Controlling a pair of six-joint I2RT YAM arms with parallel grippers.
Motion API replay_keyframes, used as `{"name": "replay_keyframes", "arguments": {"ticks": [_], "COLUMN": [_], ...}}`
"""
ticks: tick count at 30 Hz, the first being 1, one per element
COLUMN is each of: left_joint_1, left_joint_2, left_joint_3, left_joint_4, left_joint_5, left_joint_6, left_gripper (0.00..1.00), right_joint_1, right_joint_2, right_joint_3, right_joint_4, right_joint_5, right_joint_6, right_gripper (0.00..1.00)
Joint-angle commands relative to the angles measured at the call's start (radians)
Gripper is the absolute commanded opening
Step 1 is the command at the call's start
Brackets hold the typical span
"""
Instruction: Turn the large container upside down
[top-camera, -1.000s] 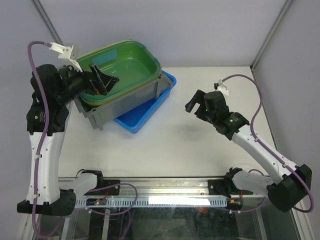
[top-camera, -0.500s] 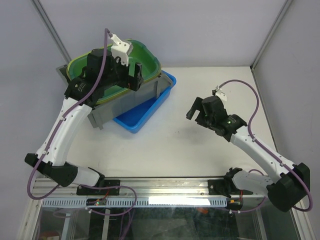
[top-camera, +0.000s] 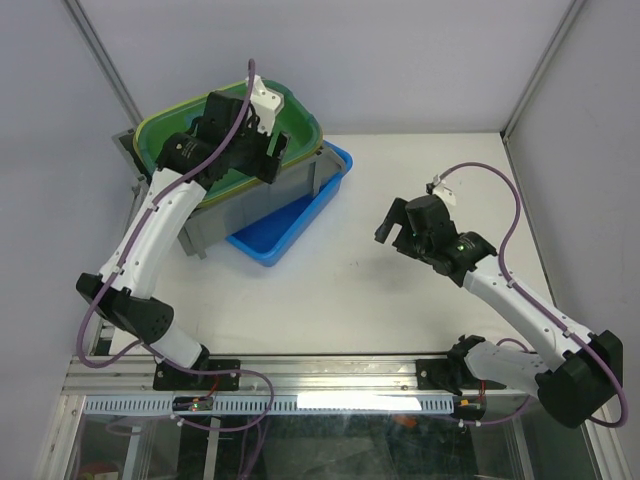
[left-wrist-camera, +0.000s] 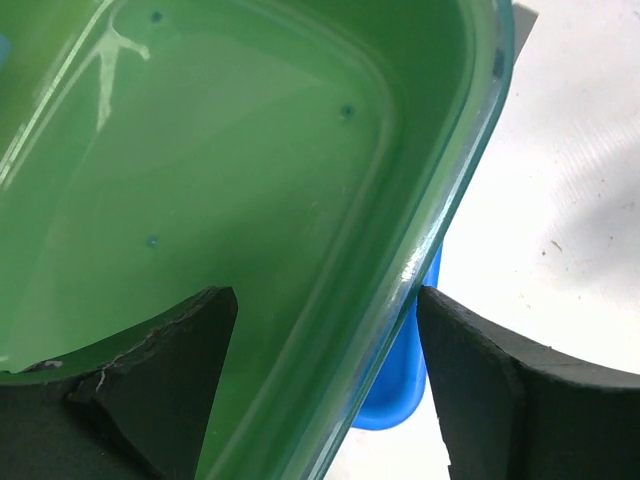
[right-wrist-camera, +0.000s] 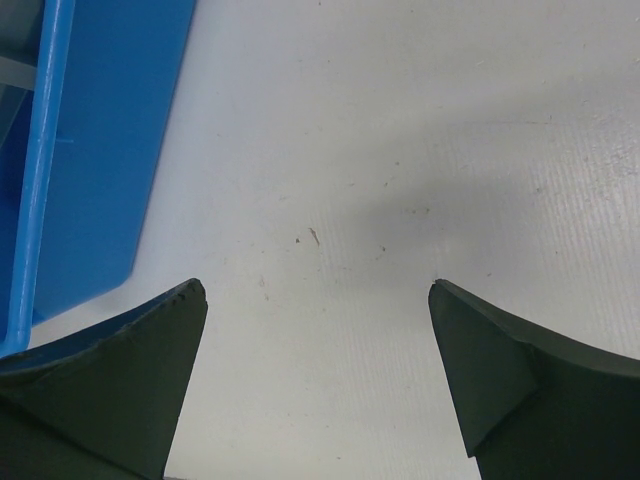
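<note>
From above, the big grey ribbed plastic crate (top-camera: 262, 205) shows only its near walls. A glossy green plastic basin (top-camera: 300, 125) nested inside hides its interior. The shallow blue plastic tub (top-camera: 295, 225) disappears behind the crate on its left. The wrist masks the fingertips of the left gripper (top-camera: 275, 152), and the left wrist view crops the basin.

The left gripper (left-wrist-camera: 322, 312) straddles the glossy rim of the green tub (left-wrist-camera: 230, 150), fingers spread wide, one inside that tub, one outside. Outside the green tub show a blue tub (left-wrist-camera: 400, 385) and the white table (left-wrist-camera: 570, 180).
</note>
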Motion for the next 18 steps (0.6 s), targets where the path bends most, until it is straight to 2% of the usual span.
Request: {"name": "replay_keyframes", "arguments": {"ticks": [1, 5, 8, 14, 15, 18], "left_joint_1": [0.004, 0.005, 0.005, 0.004, 0.004, 0.004], "left_joint_2": [0.008, 0.015, 0.021, 0.020, 0.019, 0.020], "left_joint_3": [0.059, 0.070, 0.069, 0.081, 0.086, 0.103], "left_joint_4": [-0.045, -0.045, -0.044, -0.036, -0.035, -0.033], "left_joint_5": [0.019, 0.005, 0.005, 0.019, 0.032, 0.057], "left_joint_6": [0.007, 0.011, 0.011, 0.004, 0.004, 0.003], "left_gripper": [0.75, 0.68, 0.57, 0.53, 0.51, 0.35], "right_joint_1": [0.005, 0.005, 0.003, 0.004, 0.005, 0.005], "right_joint_2": [-0.007, -0.007, -0.011, -0.018, -0.019, -0.019], "right_joint_3": [0.008, 0.001, -0.006, -0.017, -0.022, -0.026], "right_joint_4": [0.011, 0.010, 0.009, 0.012, 0.013, 0.012], "right_joint_5": [0.013, 0.011, 0.014, 0.002, 0.000, -0.004], "right_joint_6": [-0.008, -0.007, -0.003, 0.011, 0.013, 0.019], "right_gripper": [0.98, 0.98, 0.98, 0.98, 0.98, 0.98]}}
